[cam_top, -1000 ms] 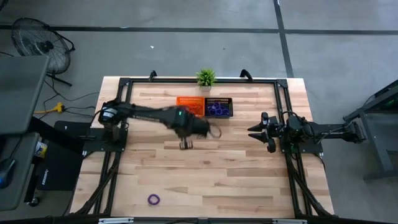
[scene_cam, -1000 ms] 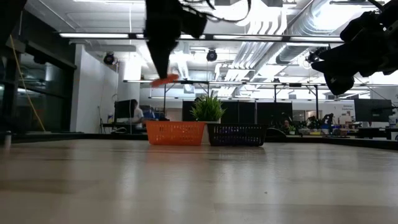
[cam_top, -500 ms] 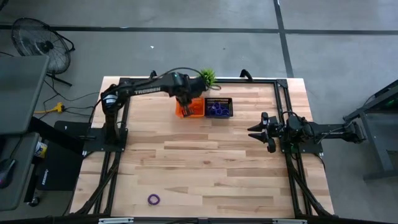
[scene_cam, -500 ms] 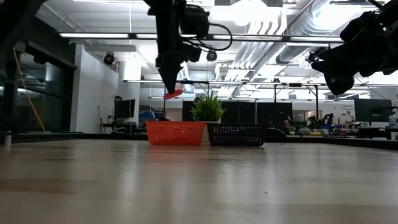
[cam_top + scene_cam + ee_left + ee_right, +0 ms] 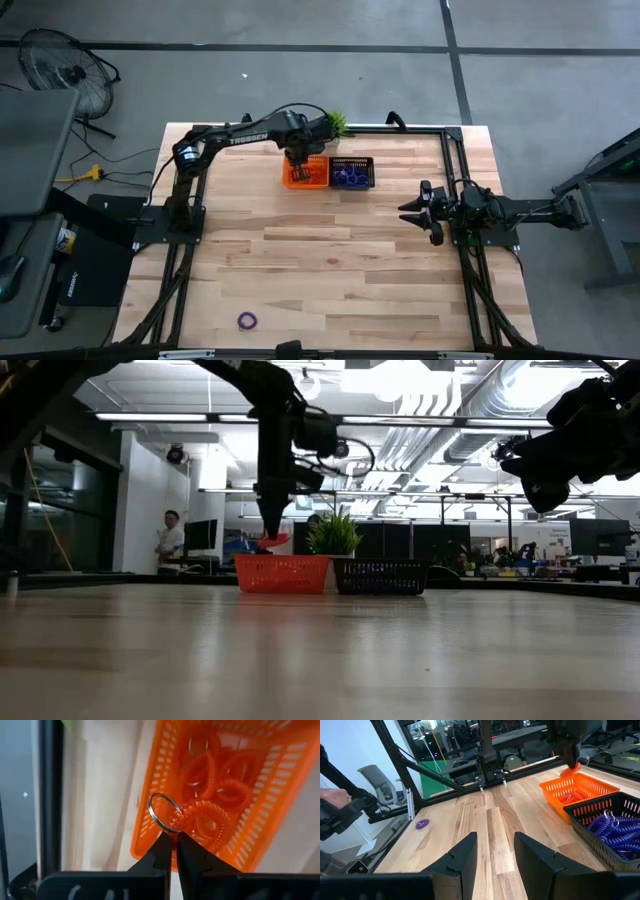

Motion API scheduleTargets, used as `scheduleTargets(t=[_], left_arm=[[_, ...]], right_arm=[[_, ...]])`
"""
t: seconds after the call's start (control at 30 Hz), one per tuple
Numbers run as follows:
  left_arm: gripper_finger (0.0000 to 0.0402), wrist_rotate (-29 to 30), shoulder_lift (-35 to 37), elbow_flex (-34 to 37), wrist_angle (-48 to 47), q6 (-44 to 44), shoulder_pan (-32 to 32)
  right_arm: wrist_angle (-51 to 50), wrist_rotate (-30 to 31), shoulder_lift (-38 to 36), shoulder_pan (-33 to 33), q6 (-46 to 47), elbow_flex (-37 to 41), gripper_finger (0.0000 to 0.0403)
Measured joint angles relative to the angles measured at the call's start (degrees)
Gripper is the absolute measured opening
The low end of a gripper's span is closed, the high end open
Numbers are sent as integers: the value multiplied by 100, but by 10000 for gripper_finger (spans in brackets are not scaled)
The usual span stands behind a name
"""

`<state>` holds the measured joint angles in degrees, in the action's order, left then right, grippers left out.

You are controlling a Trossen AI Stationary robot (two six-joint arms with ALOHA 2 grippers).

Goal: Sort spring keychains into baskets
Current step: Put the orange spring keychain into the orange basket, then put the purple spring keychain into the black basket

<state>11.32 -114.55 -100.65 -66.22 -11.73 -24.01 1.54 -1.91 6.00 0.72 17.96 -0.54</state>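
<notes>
My left gripper hovers over the orange basket at the far side of the table, shut on an orange-red spring keychain. Several more orange-red keychains lie in that basket. The black basket stands right beside it and holds purple keychains. One purple keychain lies flat on the table near the near edge. My right gripper waits open above the table's right side. My left gripper pinches the orange-red keychain between its two fingertips, on the coil where it meets the metal ring. The fingers point down from above. The keychain is lifted clear, just above the orange basket's rim.
A small green potted plant stands just behind the baskets at the far edge. A black frame rail runs around the table. Bare wood stretches between the baskets and the near edge. A person stands in the room beyond.
My left gripper, shut on the orange-red keychain, has swung from the middle of the table toward the far edge. It now stands over the orange basket and has come down close to its rim. The right arm has kept still.
</notes>
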Motion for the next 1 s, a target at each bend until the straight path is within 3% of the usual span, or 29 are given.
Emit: scheduleTargets(t=[0.17,0.6,0.8,1.0], left_arm=[[19,-1,-102,-10,7,-47,0],[133,-77,-156,10,-52,-167,42],[142,-273,-158,10,-179,110,97],[142,-950,156,2,-422,1068,229]], right_arm=[[0,0,0,0,0,2,124],[0,1,2,0,0,0,124],[0,0,2,0,0,1,124],[0,0,2,0,0,1,124]])
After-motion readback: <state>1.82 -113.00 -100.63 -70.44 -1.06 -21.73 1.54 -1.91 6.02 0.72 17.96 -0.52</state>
